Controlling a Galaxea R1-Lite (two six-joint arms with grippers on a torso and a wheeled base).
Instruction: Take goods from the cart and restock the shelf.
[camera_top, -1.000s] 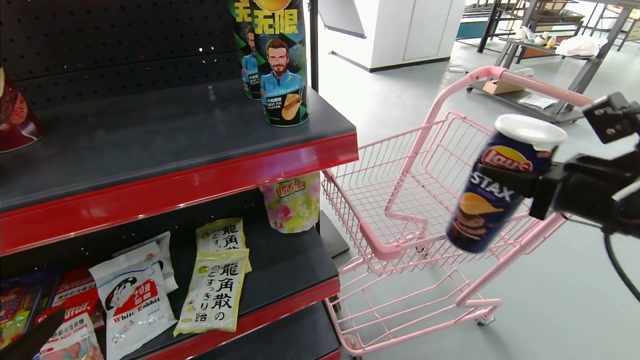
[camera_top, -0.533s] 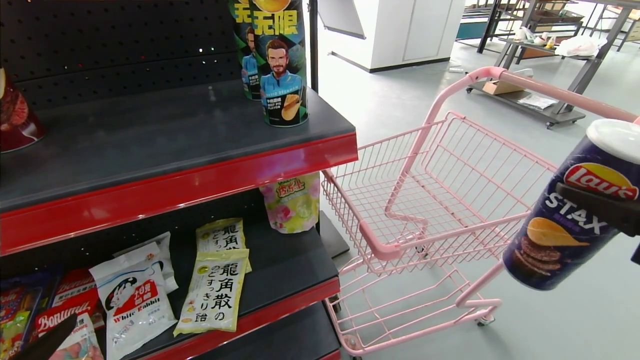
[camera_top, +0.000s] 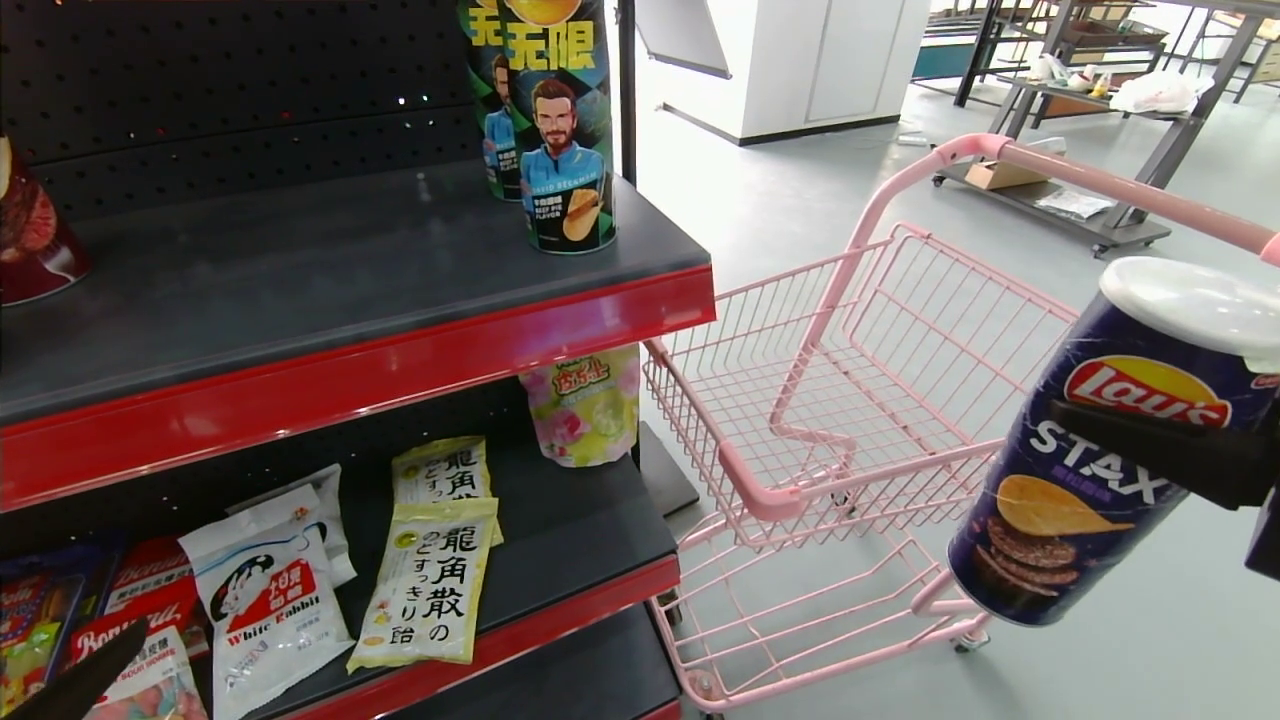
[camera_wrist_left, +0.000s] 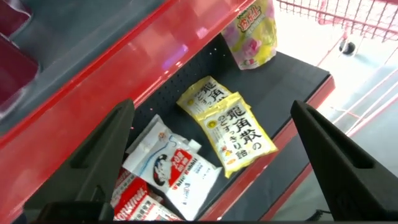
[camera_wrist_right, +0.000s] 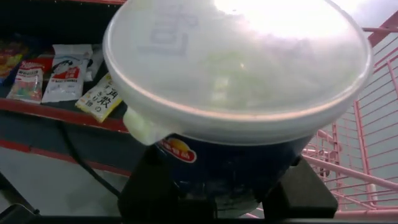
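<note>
Since the earlier frames, the right gripper (camera_top: 1150, 455) has carried the chip can (camera_top: 1075, 510) clear of the cart (camera_top: 760, 490). It is clamped on the can's middle; the can hangs tilted, lid up, near the cart's handle. The left gripper (camera_wrist_left: 211, 106) is spread and empty by the lower shelf (camera_wrist_left: 298, 68). Step in hand: transfer to shelf. The next move likely calls for swinging to the upper shelf (camera_top: 300, 260), righting the can, and setting it beside the green can (camera_top: 565, 150).

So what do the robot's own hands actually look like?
Both are plain matte black. The left gripper has two long flat fingers tapering to wedge tips. The right gripper has chunkier, blocky fingers, and a thin black cable loops beside it.
</note>
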